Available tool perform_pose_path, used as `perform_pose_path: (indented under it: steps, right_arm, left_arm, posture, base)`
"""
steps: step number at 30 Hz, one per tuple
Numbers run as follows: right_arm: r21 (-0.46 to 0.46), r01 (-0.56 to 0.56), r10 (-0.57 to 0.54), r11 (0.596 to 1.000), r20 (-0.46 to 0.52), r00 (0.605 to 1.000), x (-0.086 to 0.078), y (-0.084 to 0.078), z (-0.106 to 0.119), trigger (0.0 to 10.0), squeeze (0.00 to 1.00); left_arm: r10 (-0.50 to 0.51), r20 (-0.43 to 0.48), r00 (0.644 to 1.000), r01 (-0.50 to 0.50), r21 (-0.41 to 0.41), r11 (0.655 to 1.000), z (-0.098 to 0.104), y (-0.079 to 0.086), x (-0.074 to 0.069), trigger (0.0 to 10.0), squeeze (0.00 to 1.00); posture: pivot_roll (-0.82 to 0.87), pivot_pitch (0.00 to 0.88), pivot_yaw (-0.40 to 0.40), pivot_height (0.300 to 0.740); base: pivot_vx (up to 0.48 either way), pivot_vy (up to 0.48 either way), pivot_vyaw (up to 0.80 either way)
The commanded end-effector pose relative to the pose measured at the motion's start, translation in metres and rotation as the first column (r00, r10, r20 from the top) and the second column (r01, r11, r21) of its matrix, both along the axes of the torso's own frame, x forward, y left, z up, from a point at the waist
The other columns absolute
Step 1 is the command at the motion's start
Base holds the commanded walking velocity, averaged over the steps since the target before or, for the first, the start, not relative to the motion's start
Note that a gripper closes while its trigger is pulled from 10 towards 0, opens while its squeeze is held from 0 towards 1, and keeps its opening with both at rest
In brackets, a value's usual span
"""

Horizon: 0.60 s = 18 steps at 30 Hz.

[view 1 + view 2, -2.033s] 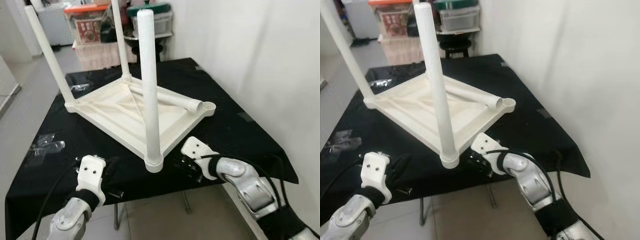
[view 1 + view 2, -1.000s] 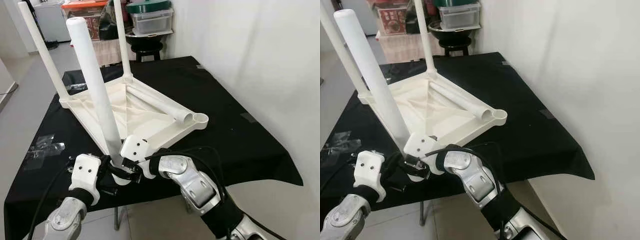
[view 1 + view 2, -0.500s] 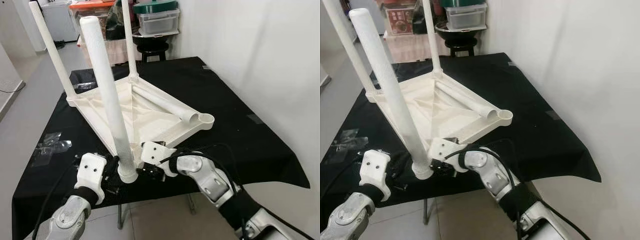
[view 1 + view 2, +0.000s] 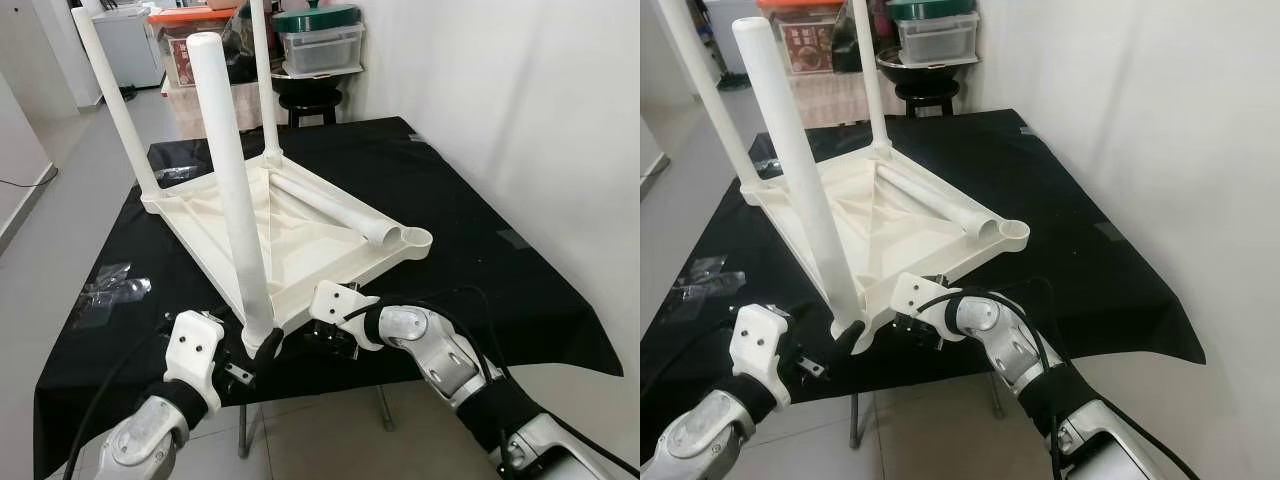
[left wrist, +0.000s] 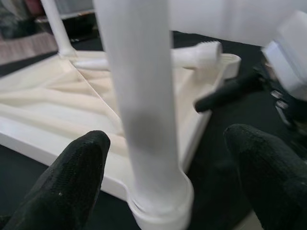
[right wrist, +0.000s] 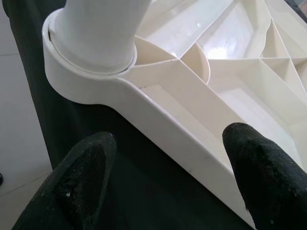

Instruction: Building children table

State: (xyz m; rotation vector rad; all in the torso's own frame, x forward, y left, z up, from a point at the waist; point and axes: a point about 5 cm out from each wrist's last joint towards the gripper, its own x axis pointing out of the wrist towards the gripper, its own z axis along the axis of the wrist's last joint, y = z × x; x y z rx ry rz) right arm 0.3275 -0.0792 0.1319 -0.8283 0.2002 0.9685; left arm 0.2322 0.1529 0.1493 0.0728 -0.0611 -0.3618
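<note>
Tabletop (image 4: pixel 300 235) upside down on black cloth (image 4: pixel 470 260); three legs upright, fourth leg (image 4: pixel 335 210) loose, socket (image 4: pixel 415 238) empty. Left gripper (image 5: pixel 163 191) jaws apart around nearest leg (image 4: pixel 232 190); right gripper (image 6: pixel 163 158) jaws apart, straddling tabletop edge

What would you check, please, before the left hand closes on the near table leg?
1. Near leg seated in its corner socket: cannot tell, it leans a little.
2. Left hand open wide enough, one finger on each side of the leg: ok.
3. Right hand open over the tabletop rim beside that socket: ok.
4. Fourth leg fitted: not ok, it lies loose on the upturned tabletop.
5. Corner socket for it free: ok.
6. Tabletop well back from the edge of the black table: not ok, the near corner sits at the front edge.
</note>
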Motion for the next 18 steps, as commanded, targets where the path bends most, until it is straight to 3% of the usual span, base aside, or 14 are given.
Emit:
perform_pose_path:
  steps: [1,6,7,8,10,11,14,16,18]
  right_arm:
    - [-0.007,-0.011,0.011,1.0,0.023,1.0,0.002,0.002,0.004,10.0,0.0]
    - [-0.007,-0.008,0.008,1.0,0.027,1.0,0.002,0.0,0.004,10.0,0.0]
    - [-0.007,-0.006,0.007,1.0,0.029,1.0,0.003,-0.001,0.005,10.0,0.0]
    - [-0.007,-0.005,0.006,1.0,0.03,1.0,0.003,-0.001,0.006,10.0,0.0]
    - [-0.007,-0.005,0.006,1.0,0.03,1.0,0.003,-0.001,0.006,10.0,0.0]
    - [-0.006,-0.004,0.004,1.0,0.032,0.999,0.004,-0.002,0.006,10.0,0.0]
    - [-0.007,-0.002,0.003,1.0,0.034,0.999,0.004,-0.003,0.007,10.0,0.0]
    - [-0.007,-0.002,0.002,1.0,0.036,0.999,0.005,-0.004,0.007,10.0,0.0]
    - [-0.007,-0.002,0.002,1.0,0.036,0.999,0.005,-0.004,0.007,10.0,0.0]
  left_arm:
    - [0.051,0.015,0.999,-0.052,0.029,0.998,0.0,0.007,0.009,10.0,1.0]
    - [0.147,0.046,0.988,-0.15,0.078,0.986,0.003,0.02,0.025,10.0,1.0]
    - [0.184,0.056,0.981,-0.189,0.098,0.977,0.003,0.026,0.03,10.0,0.59]
    - [0.217,0.065,0.974,-0.223,0.116,0.968,0.003,0.031,0.033,10.0,0.35]
    - [0.217,0.065,0.974,-0.223,0.116,0.968,0.003,0.031,0.033,10.0,0.35]
    - [0.268,0.078,0.96,-0.276,0.131,0.952,0.004,0.041,0.037,10.0,0.0]
    - [0.327,0.089,0.941,-0.336,0.137,0.932,0.006,0.052,0.038,10.0,0.0]
    - [0.452,0.116,0.884,-0.466,0.172,0.868,0.009,0.081,0.034,10.0,0.0]
    - [0.452,0.116,0.884,-0.466,0.172,0.868,0.009,0.081,0.034,10.0,0.0]
  posture:
    - [-0.02,0.0,0.028,0.74]
    - [-0.02,0.0,0.029,0.74]
    - [-0.03,0.0,0.029,0.74]
    - [-0.03,0.0,0.029,0.74]
    - [-0.03,0.0,0.029,0.74]
    - [-0.04,0.0,0.03,0.74]
    - [-0.04,0.0,0.03,0.74]
    - [-0.03,0.0,0.026,0.74]
    - [-0.03,0.0,0.026,0.74]
  base:
    - [0.0,0.0,0.0]
    - [0.0,0.0,0.0]
    - [0.0,0.0,0.0]
    - [0.0,0.0,0.0]
    - [0.0,0.0,0.0]
    - [0.0,0.0,0.0]
    - [0.0,0.0,0.0]
    - [0.0,0.0,0.0]
    - [0.0,0.0,0.0]
